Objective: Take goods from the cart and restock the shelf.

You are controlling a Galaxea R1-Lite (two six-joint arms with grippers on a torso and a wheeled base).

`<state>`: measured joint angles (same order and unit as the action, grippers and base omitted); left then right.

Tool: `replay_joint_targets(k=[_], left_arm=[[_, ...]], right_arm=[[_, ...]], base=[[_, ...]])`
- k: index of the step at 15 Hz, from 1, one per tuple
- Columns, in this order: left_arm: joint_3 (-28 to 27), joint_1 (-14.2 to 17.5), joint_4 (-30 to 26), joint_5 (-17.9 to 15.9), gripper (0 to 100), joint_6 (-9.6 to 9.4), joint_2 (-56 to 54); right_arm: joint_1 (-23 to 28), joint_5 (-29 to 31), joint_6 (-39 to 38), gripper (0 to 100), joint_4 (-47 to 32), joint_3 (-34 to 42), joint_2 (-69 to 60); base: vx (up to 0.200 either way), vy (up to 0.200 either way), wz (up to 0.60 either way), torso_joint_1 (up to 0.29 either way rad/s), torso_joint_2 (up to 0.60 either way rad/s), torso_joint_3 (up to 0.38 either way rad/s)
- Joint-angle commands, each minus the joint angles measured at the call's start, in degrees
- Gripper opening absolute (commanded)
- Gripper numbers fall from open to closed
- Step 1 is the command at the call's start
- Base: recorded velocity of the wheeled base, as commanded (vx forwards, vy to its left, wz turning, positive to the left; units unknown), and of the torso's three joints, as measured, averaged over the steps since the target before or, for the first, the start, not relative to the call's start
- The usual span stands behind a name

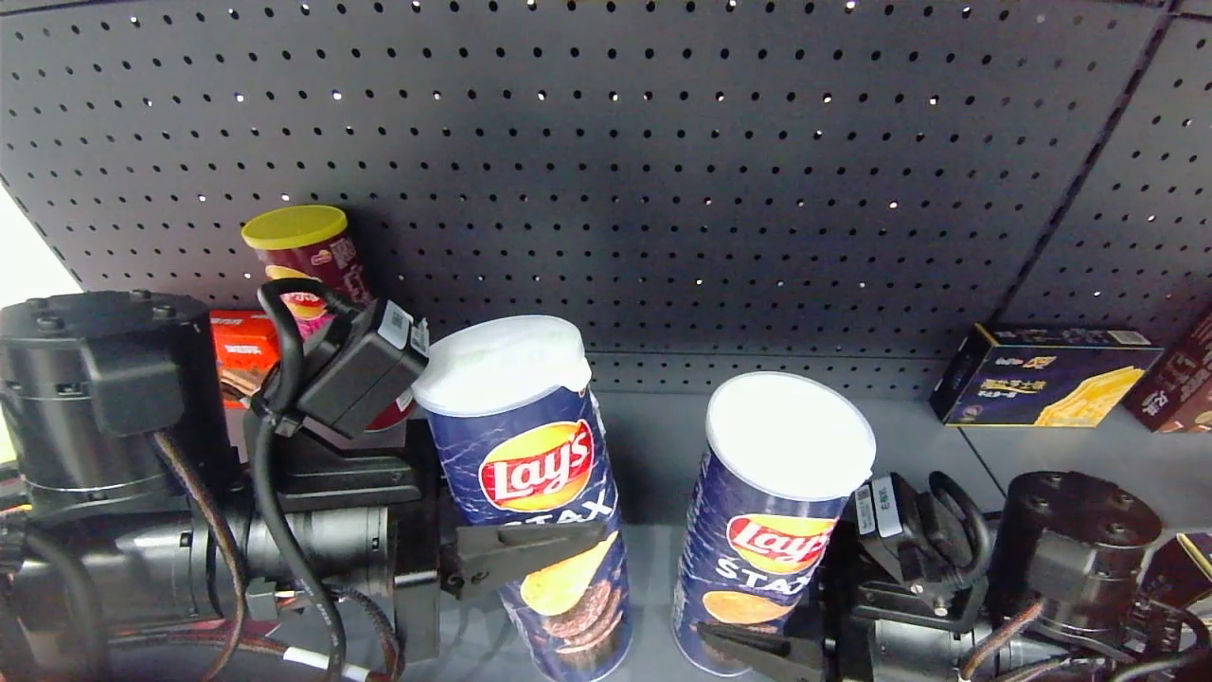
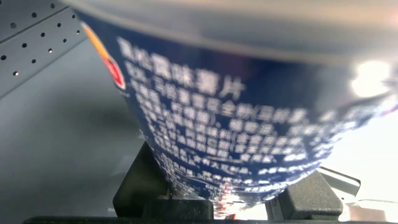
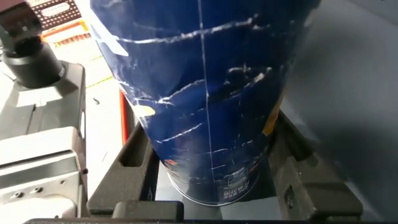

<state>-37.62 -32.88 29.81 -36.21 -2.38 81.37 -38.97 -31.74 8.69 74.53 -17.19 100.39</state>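
Two blue chip cans with white lids are over the grey shelf board [image 1: 663,445]. The left can [image 1: 530,474] leans slightly, and my left gripper [image 1: 554,568] is shut on its lower half. In the left wrist view the same can [image 2: 236,118] sits between the two dark fingers [image 2: 140,183]. The right can [image 1: 772,511] stands upright, with my right gripper [image 1: 748,639] shut low on its body. From the right wrist, this can [image 3: 205,93] is clamped between the fingers [image 3: 134,158]. Both can bottoms are close to the frame's edge.
A maroon can with a yellow lid [image 1: 308,251] and an orange-red box [image 1: 241,346] stand at the back left, behind my left arm. A dark blue box [image 1: 1042,379] and a maroon box [image 1: 1174,384] lie at the back right. The pegboard wall [image 1: 663,170] closes the rear.
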Motion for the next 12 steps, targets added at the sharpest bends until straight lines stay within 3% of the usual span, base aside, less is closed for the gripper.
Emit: replay_joint_targets(k=[1, 2, 3, 8, 12], left_arm=[[0.0, 0.0, 0.0, 0.0, 0, 0.0, 0.1], [0.0, 0.0, 0.0, 0.0, 0, 0.0, 0.0], [0.0, 0.0, 0.0, 0.0, 0, 0.0, -0.1], [1.6, 0.0, 0.3, 0.0, 0, 0.0, -0.2], [1.5, 0.0, 0.3, 0.1, 0, 0.0, -0.4]], right_arm=[[0.0, 0.1, 0.1, 0, 0.0, 0.3, 0.9], [0.0, 0.1, 0.3, 0, 0.1, 0.3, 0.9], [0.0, 0.2, 0.1, 100, 0.0, 0.6, 0.5], [-0.2, 0.2, 0.4, 100, 1.2, 4.2, -4.6], [0.2, 0.1, 0.1, 100, 0.1, 8.9, -17.4]], base=[[0.0, 0.0, 0.0, 0.0, 0.0, 0.0], [0.0, 0.0, 0.0, 0.0, 0.0, 0.0], [0.0, 0.0, 0.0, 0.0, 0.0, 0.0], [0.0, 0.0, 0.0, 0.0, 0.0, 0.0], [0.0, 0.0, 0.0, 0.0, 0.0, 0.0]])
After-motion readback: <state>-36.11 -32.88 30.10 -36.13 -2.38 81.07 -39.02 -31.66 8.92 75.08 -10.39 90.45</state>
